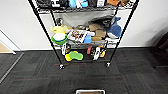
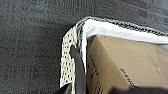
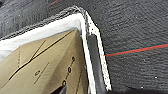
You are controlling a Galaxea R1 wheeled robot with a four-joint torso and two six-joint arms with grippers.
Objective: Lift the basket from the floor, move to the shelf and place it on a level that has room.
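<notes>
The basket (image 1: 90,92), cream-white with a dark braided rim, peeks in at the head view's lower edge, above the dark carpet floor (image 1: 37,75). A brown cardboard box (image 2: 125,65) sits inside it. My left gripper (image 2: 82,90) is open around the basket's black loop handle (image 2: 79,70) at one end wall. My right gripper (image 3: 97,90) is open around the other handle (image 3: 95,62). The shelf (image 1: 85,32), a black wire rack on castors, stands straight ahead against the white wall. Each level I see carries things, and I cannot tell which level has room.
The rack's middle tier (image 1: 75,45) holds a green bowl, boxes and a blue soft toy; sponges and bottles lie on the bottom one. A dark chair (image 1: 162,47) stands at the right. Tan wooden flooring (image 1: 3,48) begins at the far left. Red lines cross the carpet.
</notes>
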